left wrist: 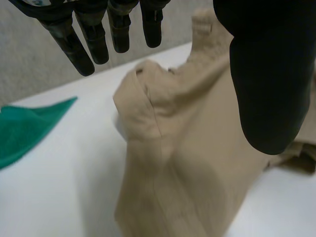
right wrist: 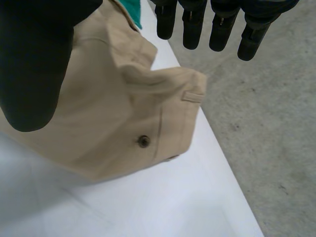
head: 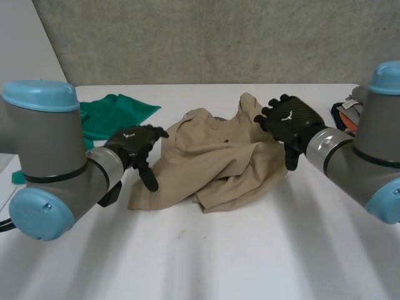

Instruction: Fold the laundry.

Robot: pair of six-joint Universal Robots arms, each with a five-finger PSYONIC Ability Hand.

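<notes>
A crumpled pair of tan trousers lies in a heap at the middle of the white table. My left hand hovers open at the heap's left edge, fingers relaxed, holding nothing; in the left wrist view its fingers and thumb stand apart above the tan cloth. My right hand is open above the heap's right side by the waistband. In the right wrist view its fingers and thumb spread over the waistband with a dark button.
A green cloth lies at the back left of the table, also beside the trousers in the left wrist view as the green cloth. A coloured pile of laundry sits at the far right. A grey wall stands behind the table.
</notes>
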